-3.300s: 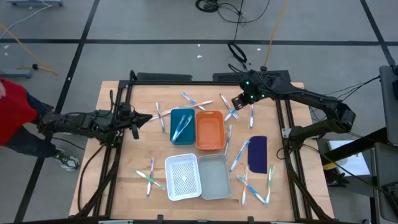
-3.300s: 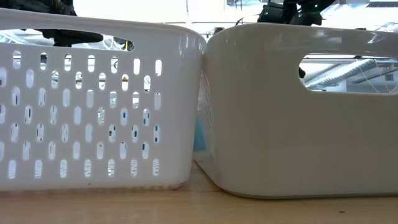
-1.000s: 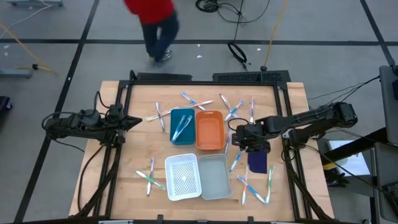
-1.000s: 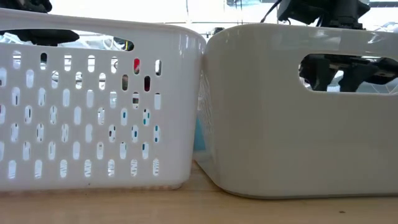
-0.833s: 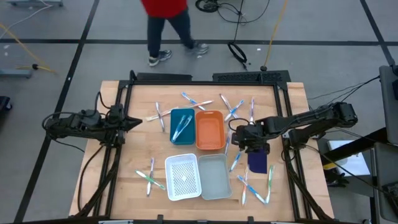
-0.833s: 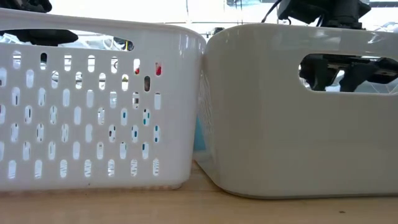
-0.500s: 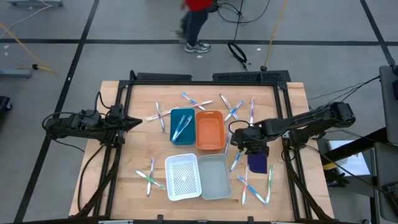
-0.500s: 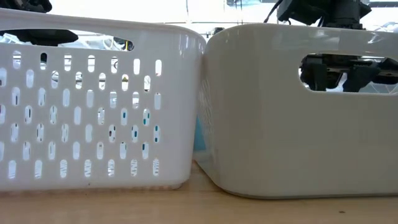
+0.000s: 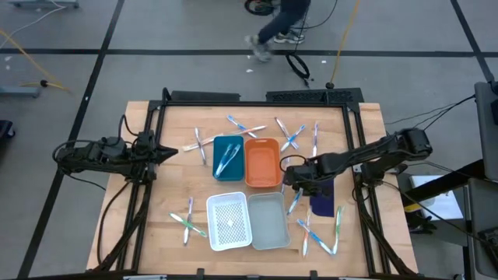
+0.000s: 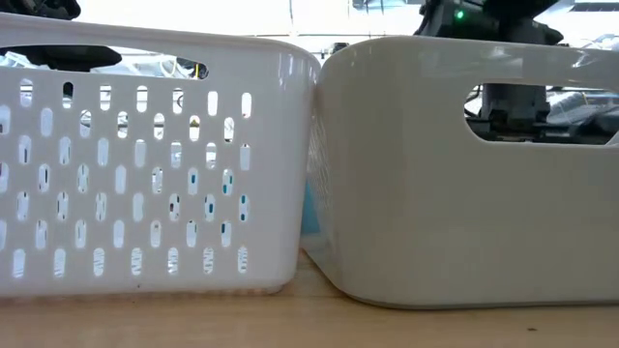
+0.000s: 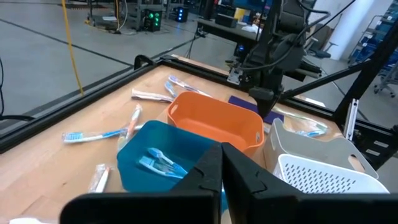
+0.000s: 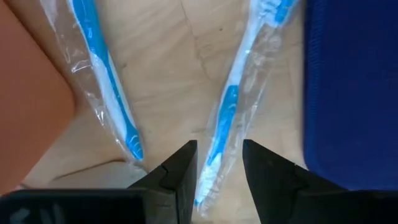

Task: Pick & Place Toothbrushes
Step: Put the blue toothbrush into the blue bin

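My left gripper [image 9: 166,152] waits at the table's nine o'clock edge, fingers pressed together on nothing.

Counting across from there: two wrapped toothbrushes lie near eight o'clock [image 9: 188,221]. Two more cross beside the blue tray [image 9: 201,145], and two lie inside that blue tray [image 9: 228,145]. At twelve o'clock there are about two [image 9: 246,127], and roughly three sit near one o'clock [image 9: 292,138]. By the orange tray's right wall lie two blue ones [image 9: 294,194], and a cluster of about four sits near five o'clock [image 9: 320,232]; the wrappers overlap there, so I cannot count them exactly.

There are four trays. The blue tray and the orange tray [image 9: 263,146] sit side by side at centre. The white slotted basket [image 9: 229,236] and the grey bin [image 9: 269,234] stand touching at six o'clock. One dark blue flat piece [image 9: 320,204] lies at four o'clock.

My right gripper [image 12: 216,163] hangs low between the orange tray and the blue piece. Its fingers are spread either side of a blue-and-white toothbrush [image 12: 225,118] in clear wrap, not pinching it. A second wrapped one [image 12: 106,74] lies just beside it.

I can read no brand or writing on anything.
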Available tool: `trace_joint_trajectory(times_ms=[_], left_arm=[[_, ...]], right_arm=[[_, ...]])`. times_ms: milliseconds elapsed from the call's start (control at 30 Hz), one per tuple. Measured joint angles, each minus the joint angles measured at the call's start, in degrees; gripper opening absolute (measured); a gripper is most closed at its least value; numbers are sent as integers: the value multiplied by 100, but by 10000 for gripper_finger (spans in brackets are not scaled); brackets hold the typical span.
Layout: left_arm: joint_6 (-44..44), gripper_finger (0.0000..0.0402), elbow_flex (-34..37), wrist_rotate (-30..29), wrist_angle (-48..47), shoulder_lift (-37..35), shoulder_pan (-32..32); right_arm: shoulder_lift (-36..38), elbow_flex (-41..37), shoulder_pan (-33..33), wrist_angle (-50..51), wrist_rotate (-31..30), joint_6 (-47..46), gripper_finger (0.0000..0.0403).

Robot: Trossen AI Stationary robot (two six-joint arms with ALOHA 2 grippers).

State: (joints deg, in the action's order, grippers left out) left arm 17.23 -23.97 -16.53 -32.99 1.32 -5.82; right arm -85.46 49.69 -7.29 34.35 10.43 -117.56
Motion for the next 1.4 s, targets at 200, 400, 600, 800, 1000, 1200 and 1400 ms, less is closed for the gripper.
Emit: trace_joint_trajectory(times_ms=[200, 400, 600, 800, 1000, 1200, 1400], left_arm=[[44, 11, 0, 10, 2, 0, 0], [53, 16, 0, 9, 2, 0, 0], [88, 17, -2, 19, 11, 1, 0], [93, 17, -2, 17, 12, 2, 0], [93, 17, -2, 19, 11, 2, 0], [88, 17, -2, 17, 11, 2, 0], [88, 17, -2, 17, 11, 2, 0]], right_arm=[[-260, 0, -31, 80, 6, -42, 121], [-426, 0, -31, -65, -129, -48, 121], [-717, 18, -28, -338, -123, -27, 121], [-816, 17, -28, -336, -119, -9, 120], [-823, 13, -29, -290, -133, 21, 86], [-827, 7, -38, -242, -236, 98, 24], [-804, 7, -39, -258, -269, 151, 14]])
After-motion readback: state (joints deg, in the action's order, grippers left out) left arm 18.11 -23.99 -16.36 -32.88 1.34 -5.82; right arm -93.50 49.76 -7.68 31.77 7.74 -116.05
